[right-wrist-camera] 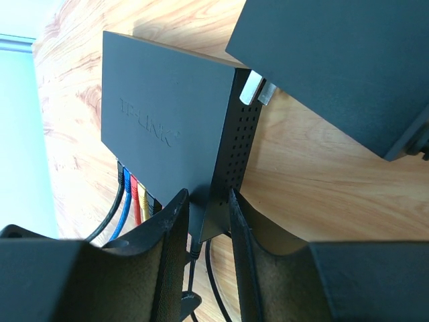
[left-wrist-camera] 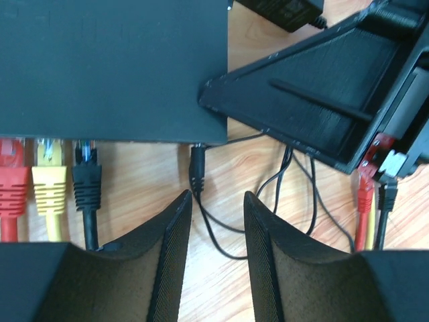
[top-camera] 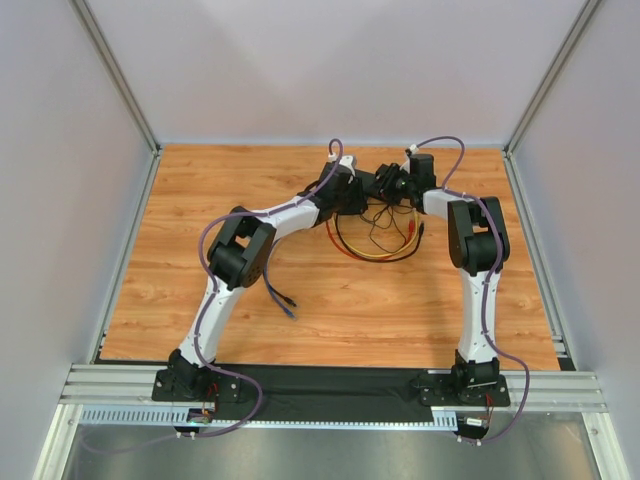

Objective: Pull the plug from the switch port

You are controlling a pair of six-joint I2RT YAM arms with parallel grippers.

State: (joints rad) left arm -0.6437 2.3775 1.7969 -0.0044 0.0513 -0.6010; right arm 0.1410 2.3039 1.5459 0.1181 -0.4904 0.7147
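Observation:
The switch [left-wrist-camera: 107, 67] is a flat black box, marked TP-LINK in the right wrist view [right-wrist-camera: 161, 127]. A red plug [left-wrist-camera: 12, 184], a yellow plug [left-wrist-camera: 49, 184] and a black plug [left-wrist-camera: 87, 184] sit in its ports. A thin black power plug [left-wrist-camera: 196, 168] sits in a socket further right. My left gripper [left-wrist-camera: 216, 196] is open and empty, its left fingertip just below the power plug, astride its thin wire. My right gripper [right-wrist-camera: 206, 194] is part open at the switch's corner. In the top view both grippers [top-camera: 350, 195] [top-camera: 388, 185] meet at the back middle and hide the switch.
The small black power adapter [left-wrist-camera: 285, 10] lies beyond the switch. Red, yellow and black cables loop on the wood [top-camera: 375, 245] in front of the grippers. A bluish cable end [top-camera: 287, 298] lies loose near the left arm. White walls surround the table.

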